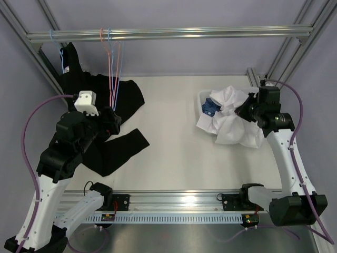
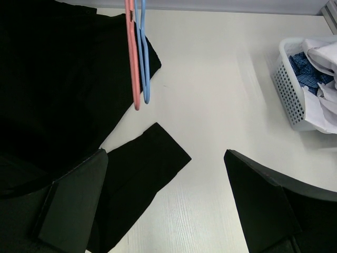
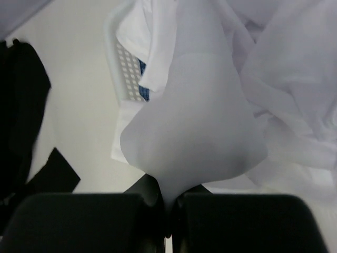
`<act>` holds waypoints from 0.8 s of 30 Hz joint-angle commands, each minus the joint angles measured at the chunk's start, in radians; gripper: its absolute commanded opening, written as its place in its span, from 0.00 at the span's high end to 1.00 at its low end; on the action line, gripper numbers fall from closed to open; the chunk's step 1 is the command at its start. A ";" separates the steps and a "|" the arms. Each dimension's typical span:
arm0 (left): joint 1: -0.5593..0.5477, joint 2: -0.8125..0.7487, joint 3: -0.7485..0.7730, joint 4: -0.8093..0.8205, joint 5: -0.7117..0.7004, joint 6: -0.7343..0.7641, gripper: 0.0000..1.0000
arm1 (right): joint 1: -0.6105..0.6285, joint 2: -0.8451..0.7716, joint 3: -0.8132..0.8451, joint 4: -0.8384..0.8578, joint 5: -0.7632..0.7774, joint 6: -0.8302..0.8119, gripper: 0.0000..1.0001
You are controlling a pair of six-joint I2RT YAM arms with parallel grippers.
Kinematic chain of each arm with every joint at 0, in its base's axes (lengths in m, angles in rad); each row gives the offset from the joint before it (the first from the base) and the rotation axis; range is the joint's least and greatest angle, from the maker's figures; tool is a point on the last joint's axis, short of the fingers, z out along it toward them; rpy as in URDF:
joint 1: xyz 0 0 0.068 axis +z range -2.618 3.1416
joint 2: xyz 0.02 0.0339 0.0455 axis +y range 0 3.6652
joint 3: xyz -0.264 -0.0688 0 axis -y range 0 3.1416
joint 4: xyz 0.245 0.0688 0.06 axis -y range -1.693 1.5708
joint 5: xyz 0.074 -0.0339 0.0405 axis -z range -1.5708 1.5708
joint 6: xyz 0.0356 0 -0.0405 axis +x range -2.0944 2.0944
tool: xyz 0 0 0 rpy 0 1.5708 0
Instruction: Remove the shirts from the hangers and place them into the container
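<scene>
My right gripper (image 1: 243, 112) (image 3: 168, 205) is shut on a fold of the white shirt (image 1: 231, 118) (image 3: 195, 116), which is heaped over the white container (image 1: 201, 100) (image 3: 113, 58). The blue checked shirt (image 1: 210, 107) (image 2: 308, 66) lies inside it. The black shirt (image 1: 105, 121) (image 2: 52, 79) drapes from a light blue hanger (image 1: 63, 58) on the rail down onto the table, one sleeve (image 2: 137, 179) spread out. My left gripper (image 1: 113, 122) (image 2: 166, 155) is open above that sleeve, holding nothing. A pink hanger (image 1: 109, 63) (image 2: 131, 58) and another blue hanger (image 1: 119, 63) (image 2: 143, 63) hang bare.
An aluminium rail (image 1: 168, 34) crosses the back, carried by frame posts at both sides. The white shirt spills over the container's near rim onto the table (image 1: 179, 132). A metal strip (image 1: 174, 197) runs along the near edge by the arm bases.
</scene>
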 commanded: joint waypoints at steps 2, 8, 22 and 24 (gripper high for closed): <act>0.003 -0.003 0.040 0.010 -0.020 0.018 0.01 | -0.002 0.154 0.229 -0.115 0.034 -0.016 1.00; 0.003 -0.014 0.040 -0.009 -0.034 0.013 0.01 | -0.002 0.370 0.325 -0.032 0.039 0.020 1.00; 0.003 -0.040 0.042 -0.043 -0.065 0.004 0.01 | -0.002 0.893 0.334 -0.015 0.011 0.102 0.80; 0.003 -0.041 0.042 -0.043 -0.065 0.001 0.01 | -0.002 0.875 0.337 -0.016 0.008 0.094 0.75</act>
